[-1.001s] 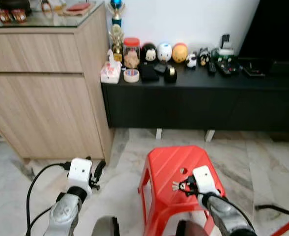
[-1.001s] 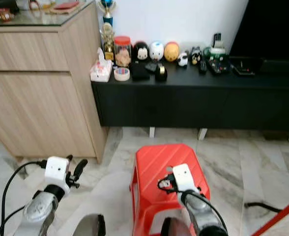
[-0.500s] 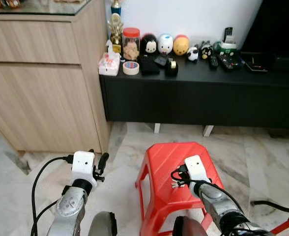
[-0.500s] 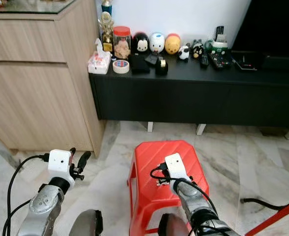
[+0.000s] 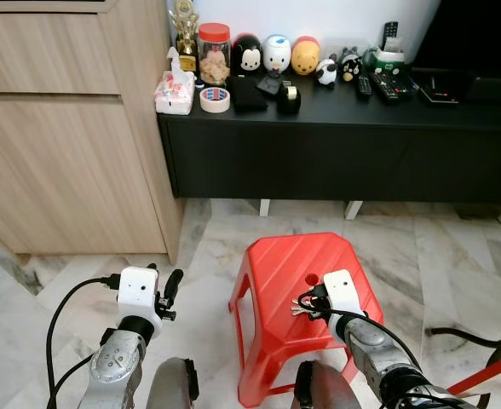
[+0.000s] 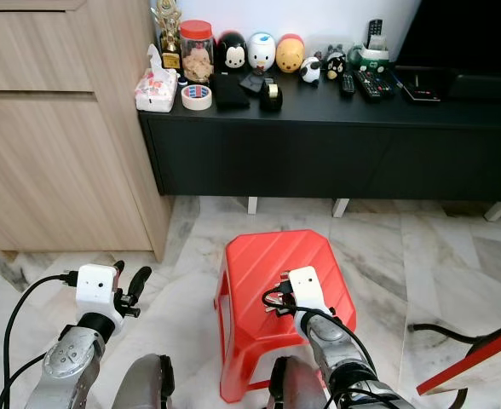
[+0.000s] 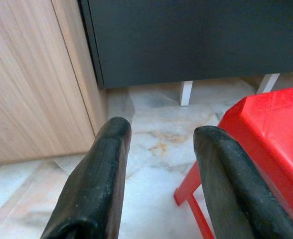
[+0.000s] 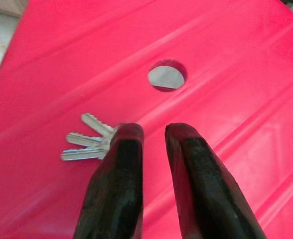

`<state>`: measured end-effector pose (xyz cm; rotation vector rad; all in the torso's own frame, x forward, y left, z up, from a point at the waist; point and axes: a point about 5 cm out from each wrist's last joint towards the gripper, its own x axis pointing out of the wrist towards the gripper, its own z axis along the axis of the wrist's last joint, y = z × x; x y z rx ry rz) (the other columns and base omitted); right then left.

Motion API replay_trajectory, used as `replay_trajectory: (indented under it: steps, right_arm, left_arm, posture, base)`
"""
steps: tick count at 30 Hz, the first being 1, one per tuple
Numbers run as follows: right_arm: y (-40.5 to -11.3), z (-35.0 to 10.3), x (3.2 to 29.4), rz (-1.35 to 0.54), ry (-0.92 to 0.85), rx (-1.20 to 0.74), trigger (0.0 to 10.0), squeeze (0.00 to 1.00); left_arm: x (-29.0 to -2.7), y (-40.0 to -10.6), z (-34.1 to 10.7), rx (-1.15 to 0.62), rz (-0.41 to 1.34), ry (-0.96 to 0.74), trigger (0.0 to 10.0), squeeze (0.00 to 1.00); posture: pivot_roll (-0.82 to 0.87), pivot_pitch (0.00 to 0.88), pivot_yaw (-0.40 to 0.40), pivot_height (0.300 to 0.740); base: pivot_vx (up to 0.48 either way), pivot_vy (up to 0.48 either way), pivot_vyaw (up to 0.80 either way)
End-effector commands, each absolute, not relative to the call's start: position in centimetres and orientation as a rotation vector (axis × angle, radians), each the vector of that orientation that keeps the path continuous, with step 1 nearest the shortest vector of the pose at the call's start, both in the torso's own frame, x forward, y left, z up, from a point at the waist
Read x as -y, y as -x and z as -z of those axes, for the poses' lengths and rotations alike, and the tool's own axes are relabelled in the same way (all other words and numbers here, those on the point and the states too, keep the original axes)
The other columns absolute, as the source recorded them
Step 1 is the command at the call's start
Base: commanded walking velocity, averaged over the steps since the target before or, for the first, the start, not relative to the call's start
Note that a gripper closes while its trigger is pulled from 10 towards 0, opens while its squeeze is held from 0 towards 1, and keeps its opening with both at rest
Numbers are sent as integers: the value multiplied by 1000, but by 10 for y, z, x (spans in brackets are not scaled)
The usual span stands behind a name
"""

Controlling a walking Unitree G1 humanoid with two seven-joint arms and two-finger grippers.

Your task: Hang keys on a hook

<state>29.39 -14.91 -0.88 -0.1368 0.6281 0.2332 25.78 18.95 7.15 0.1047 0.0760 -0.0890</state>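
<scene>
A: Keys (image 8: 90, 142) lie fanned on the red stool (image 5: 278, 281), touching the right tool (image 8: 151, 130)'s fingertip.

B: Its fingers?

A: Slightly apart, nothing between them. Left tool (image 7: 159, 134): wide apart, empty, over the floor (image 5: 208, 256).

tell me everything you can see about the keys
The keys are three silver, metal-looking ones with toothed blades, fanned out flat on the red stool, short of its round hole. Their heads are hidden behind one finger of the right tool, whose fingers stand slightly apart; whether it touches them is unclear.
</scene>
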Motion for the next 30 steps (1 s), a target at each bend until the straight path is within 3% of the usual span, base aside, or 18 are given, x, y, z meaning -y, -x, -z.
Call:
replay_trajectory:
  steps: [1, 10, 11, 30]
  right_arm:
    - [-292, 11, 155, -210, 123, -632, 10000, 0]
    - [-292, 9, 155, -230, 106, -610, 10000, 0]
    - [-293, 8, 154, -243, 101, -604, 10000, 1000]
    - [-291, 11, 156, -289, 139, -646, 10000, 1000]
  left_arm:
    - [-190, -255, -73, -77, 86, -107, 10000, 0]
    - [-192, -252, -74, -78, 78, -106, 10000, 0]
    - [-192, -251, -74, -79, 78, -107, 10000, 0]
    - [-192, -248, -73, -93, 78, -109, 10000, 0]
  posture:
    - [91, 145, -94, 607]
    - [93, 155, -87, 607]
    - [92, 158, -86, 607]
    - [91, 162, -84, 607]
  base:
    - [292, 0, 0]
    - [160, 0, 0]
    - [0, 0, 0]
    - [0, 0, 0]
